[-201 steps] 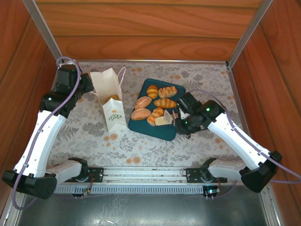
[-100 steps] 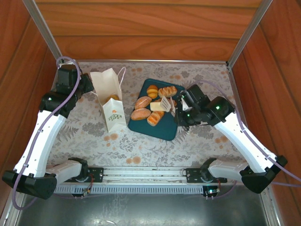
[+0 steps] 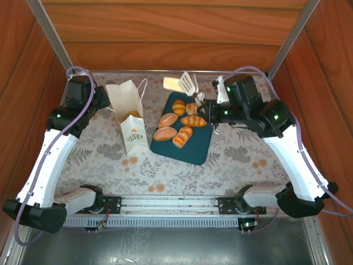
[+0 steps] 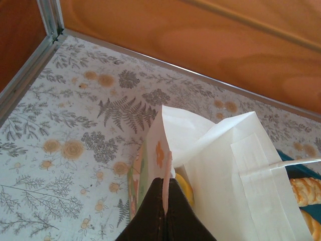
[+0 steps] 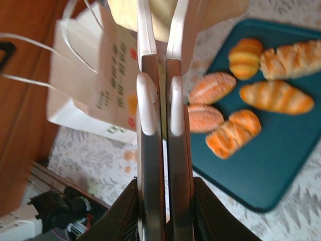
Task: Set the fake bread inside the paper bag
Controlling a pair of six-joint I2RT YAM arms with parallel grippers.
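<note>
— Where is the bread?

— Six glossy golden-brown toy rolls [image 3: 168, 120], oval and braided, lie on the dark teal rectangular tray [image 3: 190, 152]. The tray sits around the middle of the fern-and-flower-patterned worktop [image 3: 110, 160]. One more yellow roll [image 3: 132, 114] lies inside the bag. The pale beige wedge [image 3: 172, 84] is up in the air. From the top camera it appears over the worktop's far edge, beyond the tray's far-left corner.

— What holds it there?

— Long metal tongs [image 5: 150, 165] with white tips pinch it. The right gripper [image 5: 164, 216] is clamped round the tongs' two arms, which are squeezed nearly together.

— And the bag?

— The small white paper bag [image 3: 129, 118] with thin white cord handles stands upright towards the worktop's far-left corner. It is left of the tray and apart from it, with its mouth open.

— The other arm?

— The left gripper [image 4: 163, 201] has its dark jaws closed on the rim of the paper bag, the paper edge nipped between them.

— Any writing?

— There is an orange-and-green logo [image 3: 134, 135] on the bag's front, with lettering too small to read. The right wrist camera shows rows of dark print on the bag, blurred past reading.
</note>
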